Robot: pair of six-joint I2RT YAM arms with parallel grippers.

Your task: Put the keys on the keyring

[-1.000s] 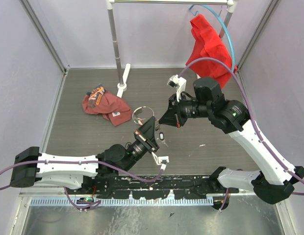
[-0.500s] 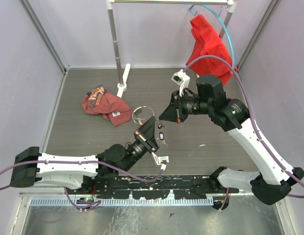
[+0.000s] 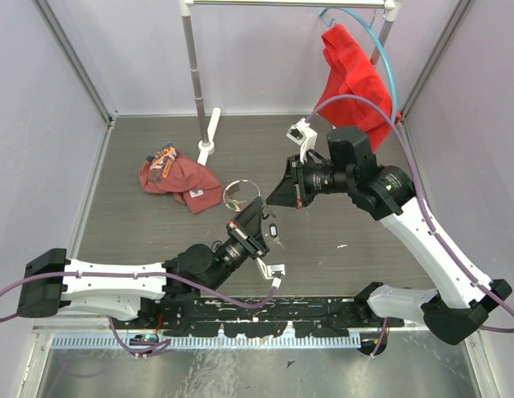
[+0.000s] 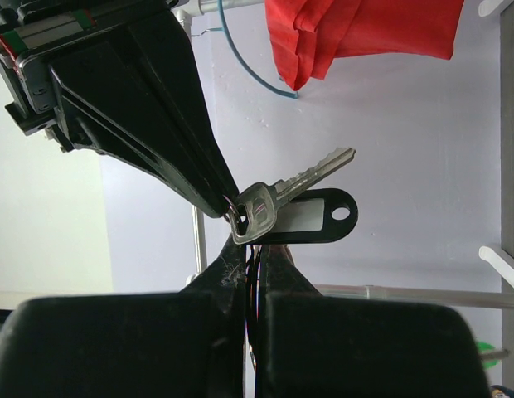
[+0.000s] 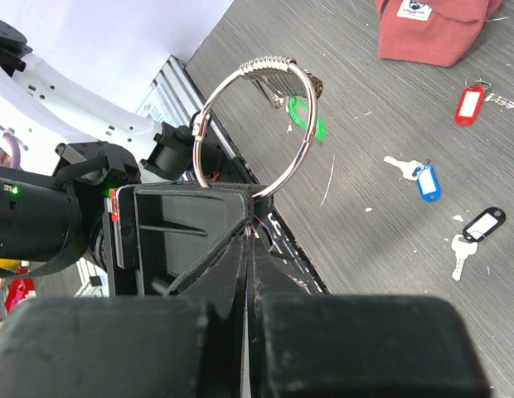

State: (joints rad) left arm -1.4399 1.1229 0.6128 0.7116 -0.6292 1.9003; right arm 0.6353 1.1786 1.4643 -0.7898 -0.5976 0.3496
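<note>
In the left wrist view, a silver key (image 4: 269, 203) with a black tag (image 4: 311, 217) sits right at the tips of my right gripper, which is shut on its ring. The right gripper's fingers (image 4: 157, 124) come in from the upper left and touch the key's head. My left gripper is shut on the bottom of the keyring (image 5: 269, 65), which carries a green-tagged key (image 5: 303, 116). From above, the left gripper (image 3: 257, 209) and right gripper (image 3: 272, 199) meet tip to tip beside the keyring (image 3: 240, 182). Loose keys with a red tag (image 5: 470, 104), a blue tag (image 5: 427, 182) and a black tag (image 5: 483, 224) lie on the table.
A dark red cap (image 3: 178, 178) lies at the left of the table. A clothes rack pole (image 3: 195, 75) stands at the back, and a red garment (image 3: 352, 79) hangs on a blue hoop hanger (image 3: 381, 58) at the back right. The metal rail (image 3: 240, 340) lines the near edge.
The right wrist has rolled and shifted slightly up and back, its gripper tip staying at the left gripper's tip. The left arm and the keyring have not visibly moved.
</note>
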